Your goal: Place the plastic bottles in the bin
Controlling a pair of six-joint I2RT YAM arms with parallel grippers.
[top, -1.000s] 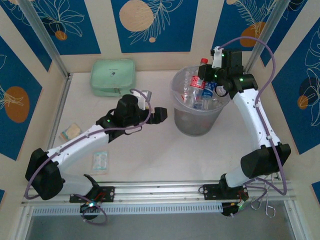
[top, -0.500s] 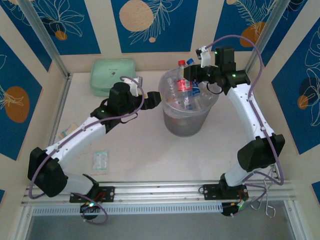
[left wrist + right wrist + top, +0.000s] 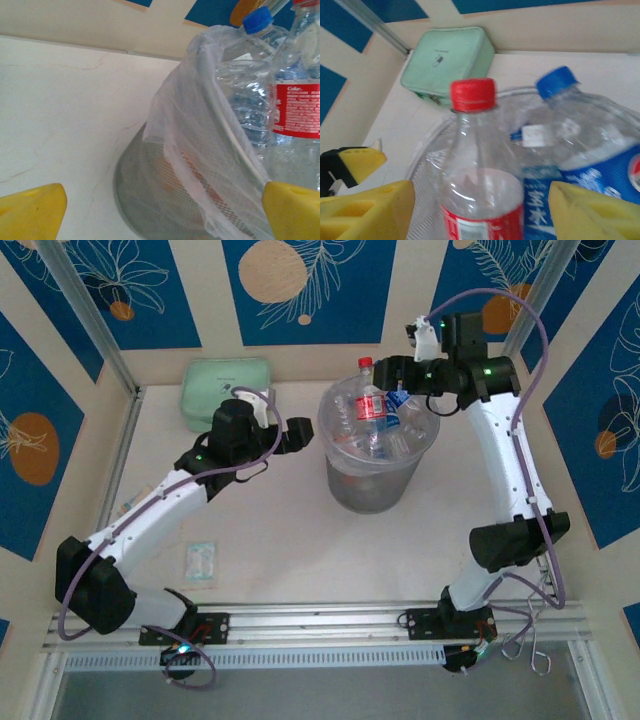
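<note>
Bottles piled in the bin [image 3: 372, 492], and the right gripper [image 3: 388, 373] is open around the top one!

The bin sits on the far half of the table [image 3: 300, 540], a touch right of centre, its clear bag [image 3: 185, 145] draped over the rim and plastic bottles [image 3: 385, 440] heaped inside. A red-capped bottle [image 3: 480, 170] stands upright above the far rim, a blue-capped bottle [image 3: 592, 145] leaning just to its right. The right gripper hovers over them with yellow pads [image 3: 370, 212] spread, a gap on each side of the red-capped bottle, gripping nothing. The left gripper [image 3: 303, 434] is just left of the bin, jaws wide and empty. A mint green pouch [image 3: 226, 390] lies far left, and a flat packet [image 3: 200, 563] near left.
</note>
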